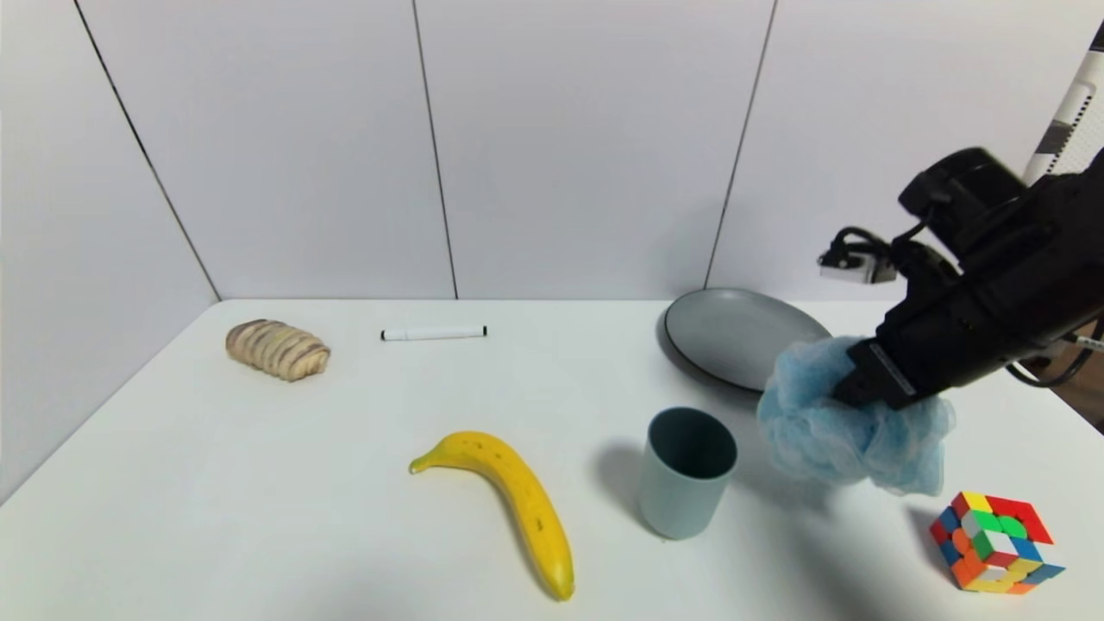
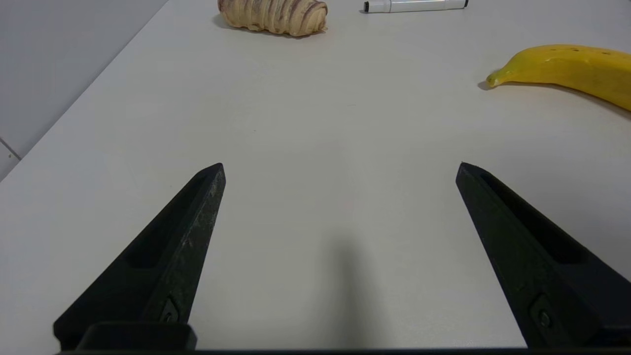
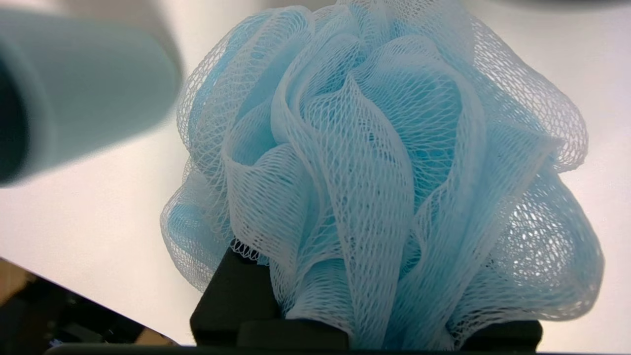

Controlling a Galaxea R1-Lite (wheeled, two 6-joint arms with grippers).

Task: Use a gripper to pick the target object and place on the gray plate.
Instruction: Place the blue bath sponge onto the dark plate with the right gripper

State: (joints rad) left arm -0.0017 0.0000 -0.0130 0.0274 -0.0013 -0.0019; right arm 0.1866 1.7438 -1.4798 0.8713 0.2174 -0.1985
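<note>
The fingers point(image 3: 236, 291) of the right gripper point(image 1: 849, 392) were buried in the light blue mesh pouf point(image 1: 849, 431), with ruffles spilling over both of them, so that the pouf was held clenched between them. In the head view only the black body behind the fingers was seen, pressed into the upper side of the pouf. The pouf was carried above the table point(image 1: 259, 483), its shadow cast below, between the gray plate point(image 1: 733, 332) behind it and the colourful puzzle cube point(image 1: 992, 542) in front of it. The gray-blue cup point(image 1: 686, 474) was stood upright just beside the pouf, on the side toward the banana point(image 1: 509, 500). Farther off, a striped bread roll point(image 1: 278, 348) and a white marker point(image 1: 434, 333) were laid near the back wall. The left gripper point(image 2: 340, 167) was held low over bare table, fingers point(image 2: 192, 231) spread wide apart with nothing between them.
</note>
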